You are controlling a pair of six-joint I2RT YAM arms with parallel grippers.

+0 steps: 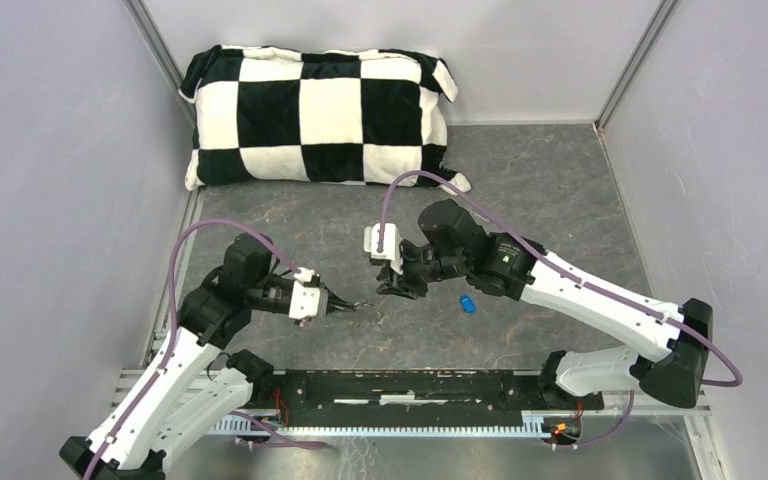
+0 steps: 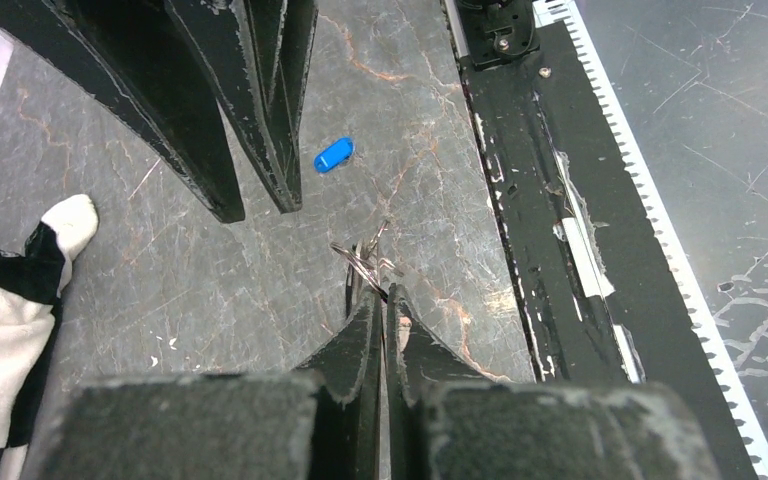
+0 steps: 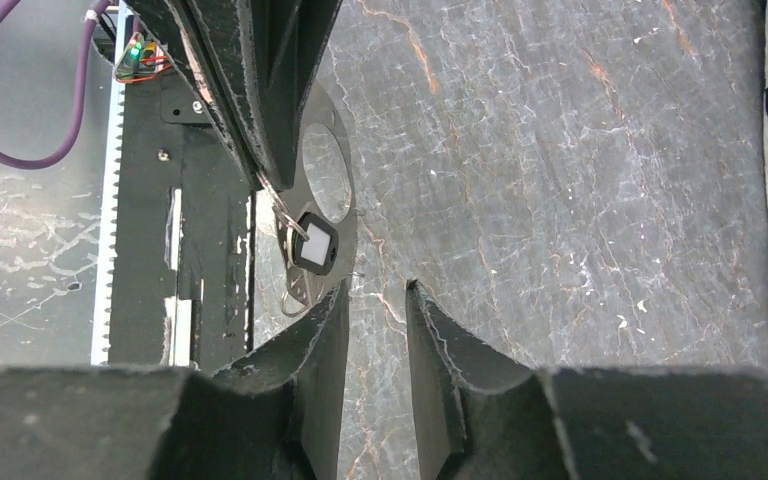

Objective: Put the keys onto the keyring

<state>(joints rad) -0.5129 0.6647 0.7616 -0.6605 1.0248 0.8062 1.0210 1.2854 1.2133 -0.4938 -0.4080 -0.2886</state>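
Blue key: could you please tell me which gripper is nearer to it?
Right. The right gripper sits just left of the blue key in the top view, open; the left gripper, shut on the keyring, lies farther left, beyond the right one.

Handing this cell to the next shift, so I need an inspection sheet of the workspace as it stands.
Surface: grey marbled table, scratched; no spills seen.
Job's things: keyring pinched by the left gripper; black key hangs at it; blue key lies loose on the table, apart.
Clutter: checkered pillow at the far edge.
Grippers: left gripper shut on the keyring; right gripper open, empty, facing it.
Cables: purple cables looped along both arms; no snag seen.
Surroundings: plain grey walls; black rail at the near edge.
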